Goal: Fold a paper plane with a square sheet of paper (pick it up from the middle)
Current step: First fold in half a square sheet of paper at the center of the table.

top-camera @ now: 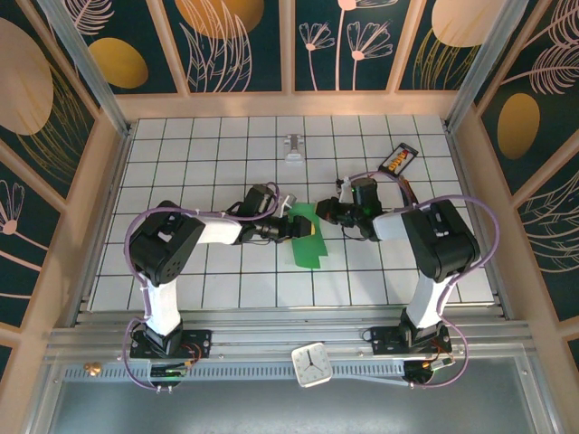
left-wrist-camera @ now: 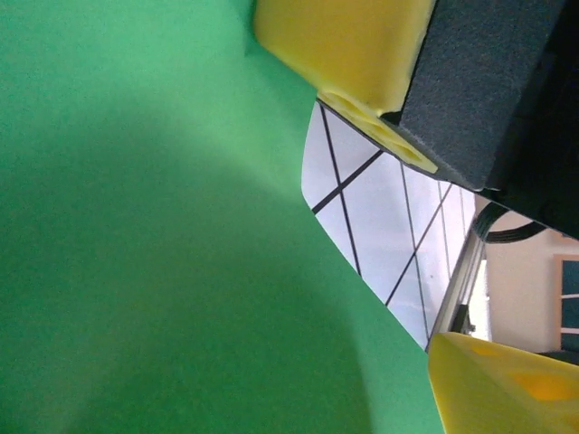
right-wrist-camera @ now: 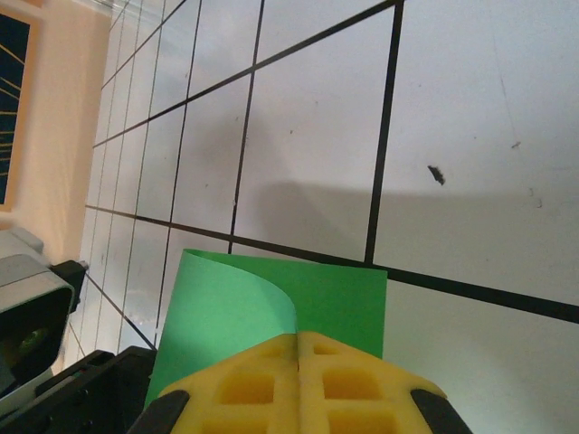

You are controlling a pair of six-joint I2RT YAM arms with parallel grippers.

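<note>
Bright green thin paper sheet [top-camera: 310, 249] [left-wrist-camera: 163, 226] [right-wrist-camera: 335, 298] lies partly folded near the middle of the tabletop. In the top view its long axis runs from the far side toward the arm bases, only slightly off the grid lines. Its far end sits between the two arms and its near end lies free and flat. In the right wrist view one flap curls up off the flat layer.

The white tiled tabletop with thin black grid lines [top-camera: 217, 145] [right-wrist-camera: 470, 136] sits inside a pale wooden frame. Dark teal wall panels with golden discs and leaf outlines [top-camera: 226, 36] stand around it. A small white square clock [top-camera: 313, 364] rests on the near metal rail.

The left end effector [top-camera: 297, 226] [left-wrist-camera: 407, 244] is at the sheet's far left edge. It is released, with its yellow fingers [left-wrist-camera: 344, 45] well apart and bare tile showing between them, and the green surface lies close beside it. The right end effector [top-camera: 326, 214] [right-wrist-camera: 298, 362] is at the far right corner, clenched with its yellow pads pressed together. The curled flap's edge runs right up to the seam between the pads, but I cannot tell whether paper is nipped there
</note>
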